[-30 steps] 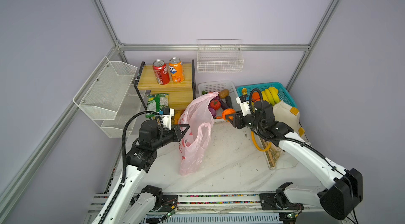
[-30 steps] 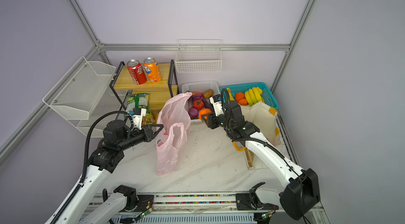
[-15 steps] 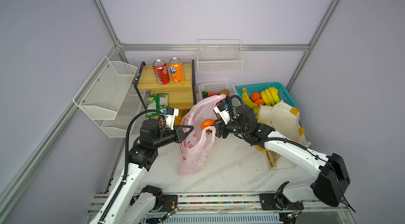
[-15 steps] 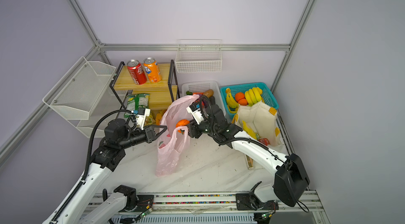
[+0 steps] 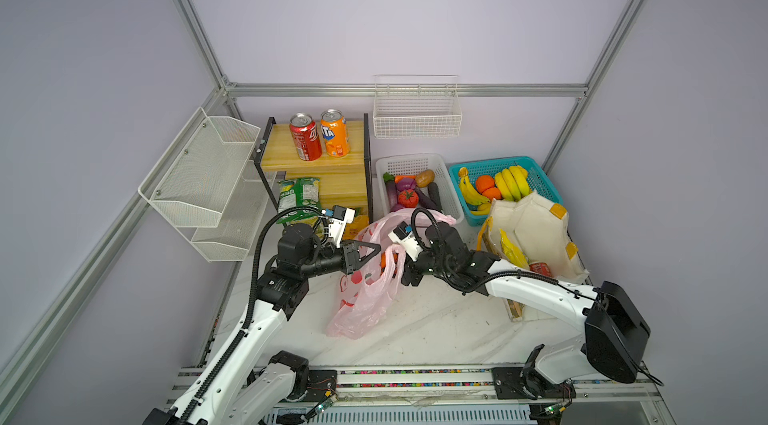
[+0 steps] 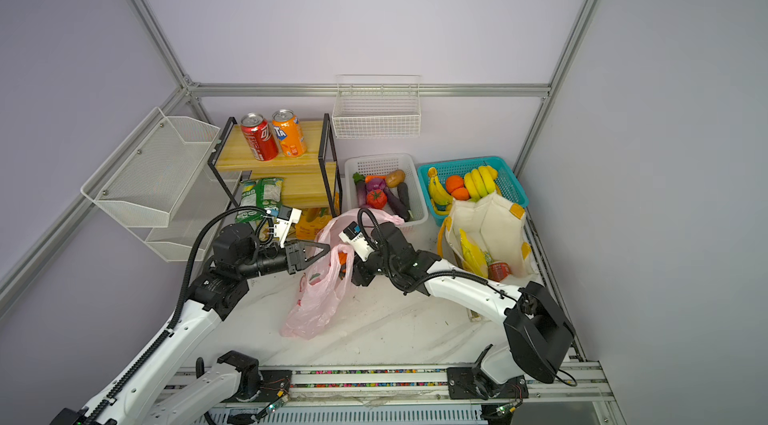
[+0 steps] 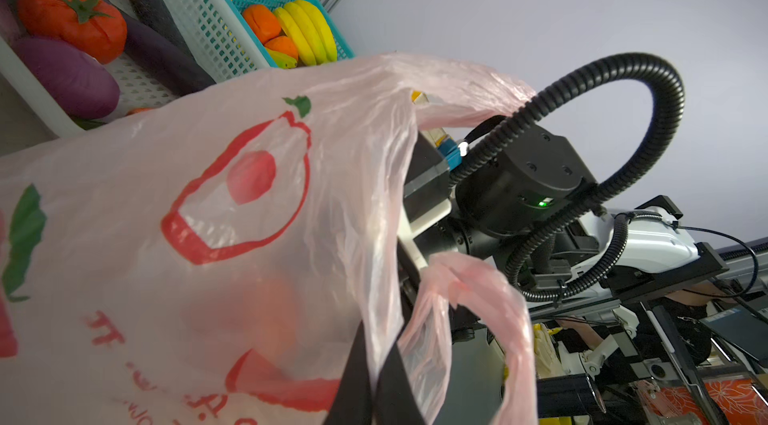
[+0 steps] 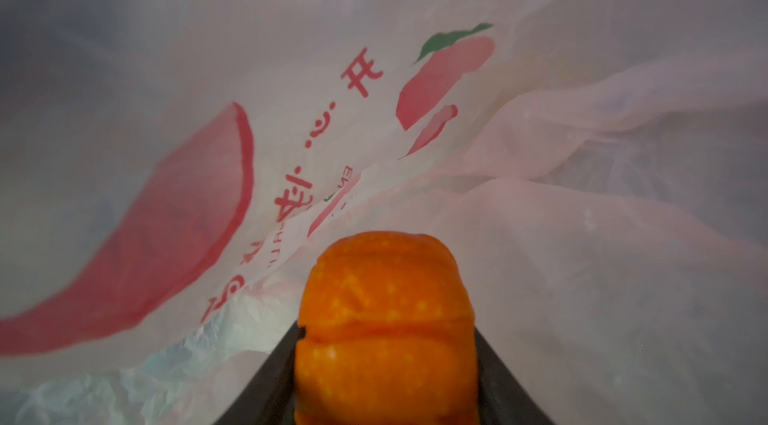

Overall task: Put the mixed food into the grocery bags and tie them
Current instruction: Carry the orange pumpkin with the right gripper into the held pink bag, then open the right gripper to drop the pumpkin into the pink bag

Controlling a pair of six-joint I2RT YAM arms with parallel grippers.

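The step in hand is loading the thin translucent pink plastic bag with red peach prints, which stands slumped in the middle of the pale marbled worktop. The left end effector is pinched flat on the film at the bag's mouth, holding it up and open. The right end effector is inside that mouth, its jaws part-way apart and clamped on the ribbed orange toy pumpkin, so the pumpkin is within the bag but not yet let go.

The next move probably calls for parting the right jaws so the pumpkin drops. The arm must then back out without snagging the film or the free loop handle. The red toy tomato and long dark purple eggplant wait in the white plastic basket.

In both top views the film covers the right fingertips, and the pumpkin shows only as an orange patch. The bag's bottom is blurred, so other contents cannot be told. Nor can it be told whether the left grip is on a handle or the rim.
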